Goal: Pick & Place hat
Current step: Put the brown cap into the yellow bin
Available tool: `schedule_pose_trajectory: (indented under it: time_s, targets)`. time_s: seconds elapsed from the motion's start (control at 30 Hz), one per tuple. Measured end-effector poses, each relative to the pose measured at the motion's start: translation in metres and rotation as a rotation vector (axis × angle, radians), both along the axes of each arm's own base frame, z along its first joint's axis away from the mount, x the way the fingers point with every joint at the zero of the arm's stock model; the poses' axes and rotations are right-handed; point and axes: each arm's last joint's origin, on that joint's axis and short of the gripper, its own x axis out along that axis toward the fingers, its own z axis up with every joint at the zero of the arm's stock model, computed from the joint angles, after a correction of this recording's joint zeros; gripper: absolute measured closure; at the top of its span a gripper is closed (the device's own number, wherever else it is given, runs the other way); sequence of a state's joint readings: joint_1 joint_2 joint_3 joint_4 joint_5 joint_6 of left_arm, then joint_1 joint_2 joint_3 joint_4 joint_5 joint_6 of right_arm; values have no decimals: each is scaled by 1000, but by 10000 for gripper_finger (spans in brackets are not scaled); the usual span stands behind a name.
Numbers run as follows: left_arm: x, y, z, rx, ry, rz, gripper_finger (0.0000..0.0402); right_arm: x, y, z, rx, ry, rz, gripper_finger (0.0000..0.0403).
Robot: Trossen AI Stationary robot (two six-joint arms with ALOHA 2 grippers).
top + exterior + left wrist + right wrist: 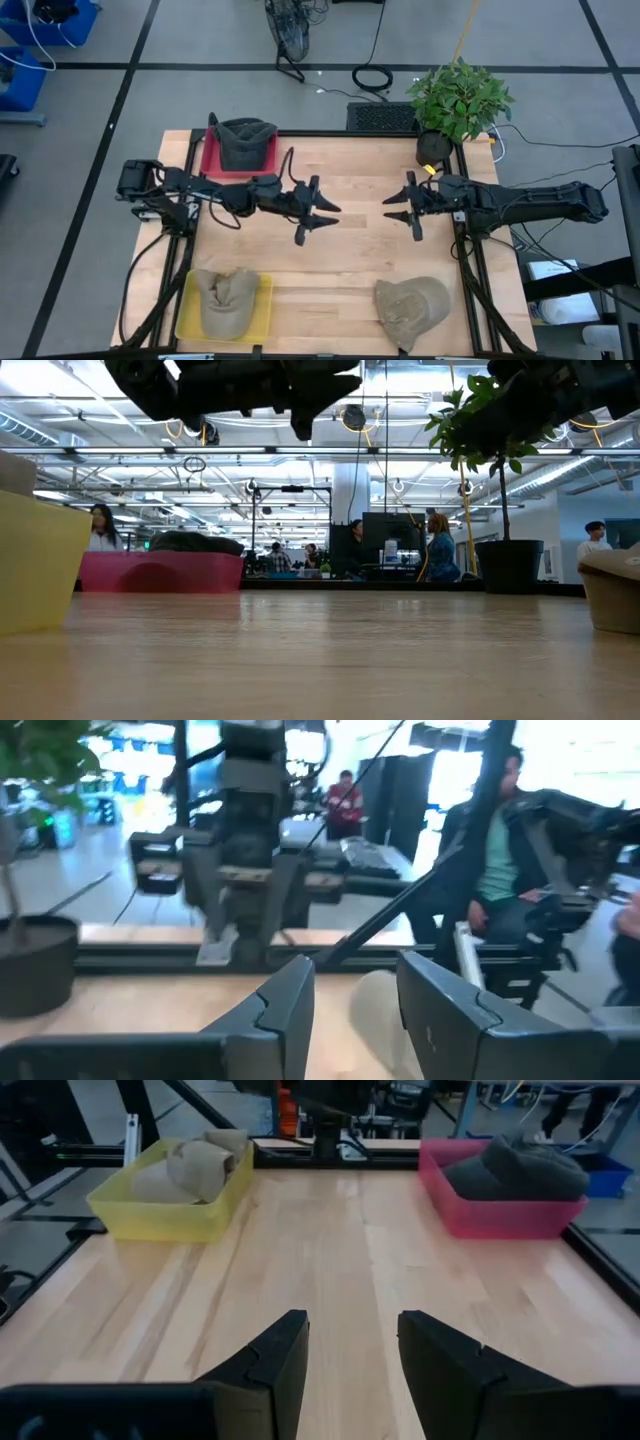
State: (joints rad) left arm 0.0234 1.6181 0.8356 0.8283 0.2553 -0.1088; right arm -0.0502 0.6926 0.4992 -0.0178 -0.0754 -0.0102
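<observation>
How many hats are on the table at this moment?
3: a dark hat in the red bin at the far left, a tan hat in the yellow bin at the near left, and a tan hat lying loose on the table near right.

No words, numbers, labels or signs can be read on anything here; nothing shows clear writing at all.

potted plant at the table's far right corner
</observation>
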Motion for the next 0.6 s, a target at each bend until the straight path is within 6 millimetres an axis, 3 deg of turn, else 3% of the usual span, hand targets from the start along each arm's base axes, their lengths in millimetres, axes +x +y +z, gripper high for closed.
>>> schedule_pose_trajectory:
  time_s: [0.23,0.4,0.6]
  targets:
    - [0,0,-1,-13,12,-8,254,1,1,3,3,-36,6,261]
    - [-2,2,2,-15,16,-32,254,-1,16,0,6,33,89,261]
    - [-6,6,6,-31,25,-36,254,-5,33,23,-36,126,91,261]
